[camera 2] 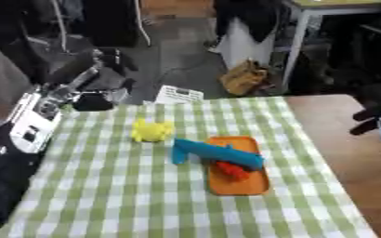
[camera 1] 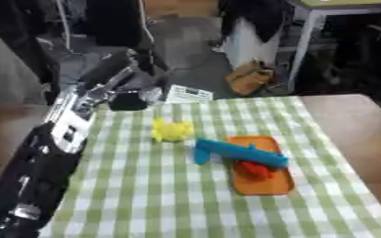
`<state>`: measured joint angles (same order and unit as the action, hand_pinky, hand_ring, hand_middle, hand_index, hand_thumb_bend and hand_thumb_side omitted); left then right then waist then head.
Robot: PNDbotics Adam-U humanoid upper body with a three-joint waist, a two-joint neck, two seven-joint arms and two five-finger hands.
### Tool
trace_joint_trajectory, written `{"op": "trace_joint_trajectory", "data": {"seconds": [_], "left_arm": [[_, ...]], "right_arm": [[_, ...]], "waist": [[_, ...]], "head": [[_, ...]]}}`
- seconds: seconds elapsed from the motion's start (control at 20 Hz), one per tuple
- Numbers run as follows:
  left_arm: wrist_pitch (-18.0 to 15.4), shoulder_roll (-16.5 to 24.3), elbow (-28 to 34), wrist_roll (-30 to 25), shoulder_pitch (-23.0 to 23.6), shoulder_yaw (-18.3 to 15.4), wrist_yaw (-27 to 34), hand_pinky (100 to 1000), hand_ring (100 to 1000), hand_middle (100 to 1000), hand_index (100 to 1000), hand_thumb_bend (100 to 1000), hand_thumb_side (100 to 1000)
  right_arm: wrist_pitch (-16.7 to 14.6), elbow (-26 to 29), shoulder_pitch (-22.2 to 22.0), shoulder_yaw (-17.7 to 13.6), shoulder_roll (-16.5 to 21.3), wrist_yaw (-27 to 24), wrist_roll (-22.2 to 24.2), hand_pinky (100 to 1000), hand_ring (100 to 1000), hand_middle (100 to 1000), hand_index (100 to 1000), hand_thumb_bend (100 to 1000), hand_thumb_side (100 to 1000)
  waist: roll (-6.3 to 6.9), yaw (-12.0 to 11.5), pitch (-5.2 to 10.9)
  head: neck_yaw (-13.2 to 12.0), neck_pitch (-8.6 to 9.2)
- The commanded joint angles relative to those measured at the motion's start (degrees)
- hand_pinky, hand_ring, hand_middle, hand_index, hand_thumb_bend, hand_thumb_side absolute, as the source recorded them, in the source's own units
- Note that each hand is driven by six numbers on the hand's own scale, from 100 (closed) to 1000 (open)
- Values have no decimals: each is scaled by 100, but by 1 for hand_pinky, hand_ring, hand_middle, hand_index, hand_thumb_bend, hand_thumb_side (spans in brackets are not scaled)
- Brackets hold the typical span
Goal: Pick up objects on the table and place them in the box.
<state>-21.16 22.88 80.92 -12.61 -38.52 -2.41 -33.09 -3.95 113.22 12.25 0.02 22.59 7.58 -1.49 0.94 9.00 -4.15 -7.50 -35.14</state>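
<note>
A yellow lumpy toy (camera 1: 171,130) lies on the green-checked cloth, near the middle. To its right a shallow orange tray (camera 1: 263,186) holds a red object (camera 1: 255,170). A long blue object (camera 1: 239,153) lies across the tray's left rim, one end resting on the cloth. My left arm comes up the left side, and its hand (camera 1: 112,74) is blurred above the table's far left corner, apart from the toys. My right hand (camera 2: 377,116) shows only as a dark shape at the right edge, off the cloth and over the bare wood.
A white printed card (camera 1: 187,94) lies beyond the table's far edge. Bare brown tabletop (camera 1: 356,135) runs to the right of the cloth. Beyond the table are a brown bag (camera 1: 249,76) on the floor, dark furniture and table legs.
</note>
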Motion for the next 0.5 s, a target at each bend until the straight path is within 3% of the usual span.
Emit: {"op": "trace_joint_trajectory", "data": {"seconds": [0.05, 0.5], "left_arm": [[368, 254, 614, -63, 209, -305, 488, 643, 582, 652, 759, 102, 572], [883, 29, 1378, -45, 985, -664, 1253, 625, 562, 632, 751, 100, 683]], "right_arm": [[2, 137, 40, -70, 171, 28, -33, 525, 604, 737, 754, 100, 691], [8, 137, 33, -46, 191, 24, -1, 525, 603, 736, 754, 100, 692]], "waist": [[-33, -30, 52], [-29, -137, 61]], "head": [[33, -38], [47, -80]]}}
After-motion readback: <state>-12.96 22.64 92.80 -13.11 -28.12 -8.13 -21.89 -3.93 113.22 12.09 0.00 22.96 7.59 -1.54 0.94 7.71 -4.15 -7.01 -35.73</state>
